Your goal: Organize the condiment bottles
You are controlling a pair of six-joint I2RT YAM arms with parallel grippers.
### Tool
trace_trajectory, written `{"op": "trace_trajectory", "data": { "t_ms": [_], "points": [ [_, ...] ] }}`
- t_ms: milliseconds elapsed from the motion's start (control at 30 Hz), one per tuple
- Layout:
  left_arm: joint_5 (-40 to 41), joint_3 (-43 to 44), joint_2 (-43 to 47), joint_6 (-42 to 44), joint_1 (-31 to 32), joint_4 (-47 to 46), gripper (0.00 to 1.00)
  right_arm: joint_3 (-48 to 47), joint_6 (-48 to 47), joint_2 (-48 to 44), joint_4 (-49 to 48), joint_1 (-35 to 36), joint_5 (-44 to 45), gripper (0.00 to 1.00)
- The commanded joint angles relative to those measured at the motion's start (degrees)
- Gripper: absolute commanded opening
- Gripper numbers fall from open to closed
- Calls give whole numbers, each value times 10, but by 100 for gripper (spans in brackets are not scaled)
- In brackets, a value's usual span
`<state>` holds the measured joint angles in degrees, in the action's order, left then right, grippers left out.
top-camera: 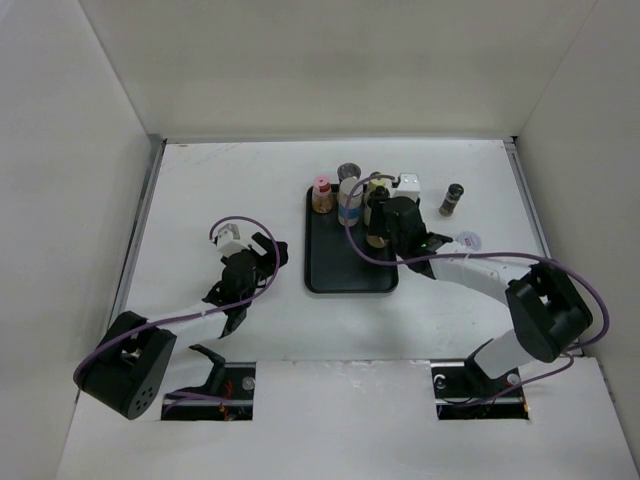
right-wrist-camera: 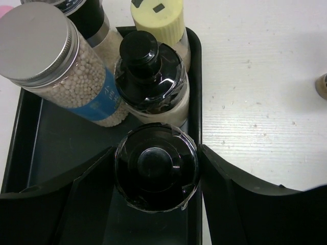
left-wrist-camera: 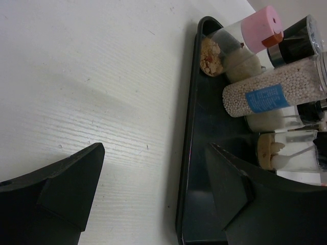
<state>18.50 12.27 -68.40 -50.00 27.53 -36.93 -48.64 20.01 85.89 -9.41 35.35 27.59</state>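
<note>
A black tray (top-camera: 340, 265) holds several condiment bottles along its back: a pink-lidded one (top-camera: 322, 192), a grey-lidded one (top-camera: 349, 172), the taller blue-banded cylinder (top-camera: 349, 203) and a yellow-lidded one (top-camera: 377, 186). My right gripper (top-camera: 380, 230) is over the tray's right side, shut on a black-lidded bottle (right-wrist-camera: 156, 173) that stands upright in the tray, with fingers (right-wrist-camera: 225, 189) against both its sides. A second black-lidded bottle (right-wrist-camera: 150, 76) stands just behind it. My left gripper (top-camera: 264, 256) is open and empty, low over the table left of the tray; the tray's edge (left-wrist-camera: 186, 168) lies beyond its fingers.
A dark bottle (top-camera: 452, 200) stands on the table right of the tray. The yellow-lidded bottle (top-camera: 408, 183) is by the tray's back right corner. A small white round thing (top-camera: 470, 240) lies near the right arm. White walls enclose the table.
</note>
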Motion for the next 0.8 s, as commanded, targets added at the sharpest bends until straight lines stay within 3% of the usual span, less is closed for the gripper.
{"op": "trace_trajectory", "data": {
  "t_ms": [0, 267, 367, 467, 767],
  "points": [
    [-1, 4, 6, -5, 0, -29, 79, -36, -15, 9, -70, 3, 4, 62],
    [-7, 5, 2, -6, -4, -29, 79, -46, -23, 53, -71, 5, 11, 64],
    [-7, 5, 5, -6, -2, -29, 79, -48, -32, 58, -71, 5, 21, 69],
    [-7, 5, 1, -6, -3, -29, 79, -46, -33, 46, -65, 5, 26, 82],
    [-8, 5, 1, -7, -3, -29, 79, 14, -21, -112, -25, 6, 21, 97]
  ]
}}
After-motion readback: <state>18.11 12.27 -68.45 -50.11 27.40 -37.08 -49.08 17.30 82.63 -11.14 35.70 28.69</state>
